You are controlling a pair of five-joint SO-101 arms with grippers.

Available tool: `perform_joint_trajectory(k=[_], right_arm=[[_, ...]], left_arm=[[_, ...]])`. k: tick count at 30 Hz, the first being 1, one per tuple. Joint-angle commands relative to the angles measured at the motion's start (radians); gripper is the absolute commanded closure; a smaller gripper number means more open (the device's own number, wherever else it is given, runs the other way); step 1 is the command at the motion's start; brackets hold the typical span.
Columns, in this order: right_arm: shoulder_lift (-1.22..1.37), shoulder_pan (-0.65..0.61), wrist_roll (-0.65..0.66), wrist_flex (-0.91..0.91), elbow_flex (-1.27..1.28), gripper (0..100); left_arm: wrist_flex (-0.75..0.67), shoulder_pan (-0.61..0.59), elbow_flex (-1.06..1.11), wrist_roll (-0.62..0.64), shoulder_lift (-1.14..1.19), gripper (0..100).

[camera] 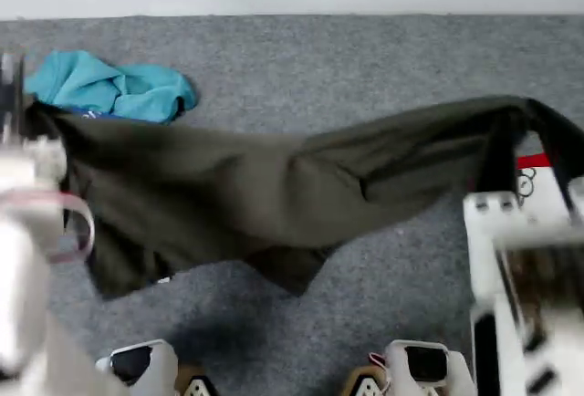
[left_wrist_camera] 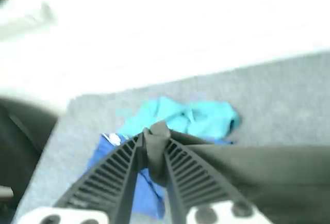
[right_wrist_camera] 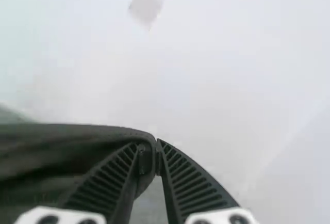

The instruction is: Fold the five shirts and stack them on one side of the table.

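Your left end effector (left_wrist_camera: 153, 141) and right end effector (right_wrist_camera: 149, 154) each clamp the dark shirt (camera: 246, 195), stretched just beside the teal shirt (camera: 109, 86).

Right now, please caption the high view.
Left gripper and right gripper hold a dark shirt stretched over the table, near a teal shirt.

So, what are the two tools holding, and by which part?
Both hold the dark olive shirt: left tool pinches a bunched edge, right tool the opposite edge.

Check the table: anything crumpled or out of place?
The teal shirt lies crumpled at the far left beside a blue shirt, not stacked. The dark shirt hangs between the left gripper and right gripper, sagging unevenly.
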Motion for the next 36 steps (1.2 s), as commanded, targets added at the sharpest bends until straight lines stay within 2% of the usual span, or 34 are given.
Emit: perform_joint_trajectory(k=[1,4,9,13,20,27,33,36], right_arm=[[0.019,0.016,-0.025,0.036,-0.146,99.1],[0.019,0.047,-0.051,0.044,-0.265,99.1],[0.019,0.186,-0.055,0.044,-0.423,99.1],[0.018,0.285,-0.098,0.044,-0.534,99.1],[0.025,0.387,-0.103,0.042,-0.577,99.1],[0.028,0.387,-0.098,0.031,-0.353,99.1],[0.03,0.38,-0.098,-0.024,-0.052,99.0],[0.031,0.3,-0.072,-0.097,0.147,99.0]], left_arm=[[0.02,-0.005,-0.015,0.003,-0.109,99],[0.018,-0.009,-0.015,0.002,-0.175,99],[0.012,-0.006,-0.016,0.002,-0.284,99],[-0.061,-0.006,-0.016,0.005,-0.408,99],[-0.066,-0.012,-0.002,0.005,-0.46,99],[-0.094,-0.012,0.163,0.008,-0.379,99],[-0.238,-0.012,0.371,0.008,-0.313,99],[-0.338,-0.012,0.498,0.008,-0.287,99]])
